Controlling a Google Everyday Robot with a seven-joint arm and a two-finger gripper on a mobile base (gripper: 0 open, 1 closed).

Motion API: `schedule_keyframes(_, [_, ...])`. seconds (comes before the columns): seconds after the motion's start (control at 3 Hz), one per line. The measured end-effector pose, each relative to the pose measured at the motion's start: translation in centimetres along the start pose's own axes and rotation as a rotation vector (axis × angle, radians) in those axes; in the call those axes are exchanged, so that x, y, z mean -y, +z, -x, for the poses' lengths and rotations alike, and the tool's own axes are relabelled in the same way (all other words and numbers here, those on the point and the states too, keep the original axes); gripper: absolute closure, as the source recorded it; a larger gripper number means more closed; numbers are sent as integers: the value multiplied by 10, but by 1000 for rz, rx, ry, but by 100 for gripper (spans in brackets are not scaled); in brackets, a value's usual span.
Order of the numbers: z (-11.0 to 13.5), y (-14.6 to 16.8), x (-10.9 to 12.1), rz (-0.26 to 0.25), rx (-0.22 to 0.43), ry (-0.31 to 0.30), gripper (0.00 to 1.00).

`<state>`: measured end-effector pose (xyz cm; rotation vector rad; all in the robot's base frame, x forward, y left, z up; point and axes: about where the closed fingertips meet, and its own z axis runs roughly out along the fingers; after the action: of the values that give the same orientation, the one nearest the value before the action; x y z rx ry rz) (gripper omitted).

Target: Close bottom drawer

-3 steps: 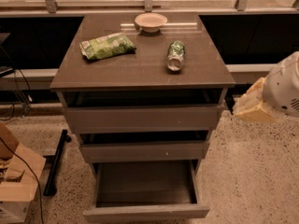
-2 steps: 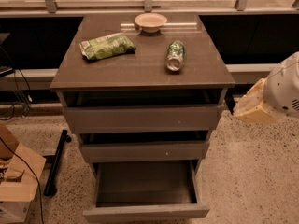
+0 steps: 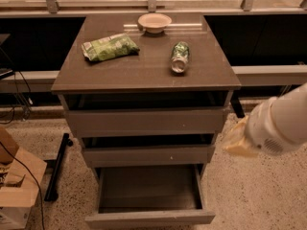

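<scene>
Bottom drawer [image 3: 149, 195] open, grey tray; gripper [image 3: 235, 140] right.

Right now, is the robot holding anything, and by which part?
Nothing that I can see. The gripper hangs in the air to the right of the cabinet, apart from the open bottom drawer.

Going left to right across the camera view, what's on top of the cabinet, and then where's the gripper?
On top: green bag → bowl → can lying on its side → gripper, off the cabinet's right side.
</scene>
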<state>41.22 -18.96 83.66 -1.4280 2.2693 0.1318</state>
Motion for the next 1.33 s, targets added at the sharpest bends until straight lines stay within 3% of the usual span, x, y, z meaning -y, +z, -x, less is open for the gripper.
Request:
schedule_keyframes(0.67, [-42, 95, -17, 64, 98, 118, 100])
schedule_keyframes(1.0, [-76, 152, -24, 148, 96, 219, 100])
schedule_keyframes(1.33, [-81, 162, -27, 171, 96, 230, 100])
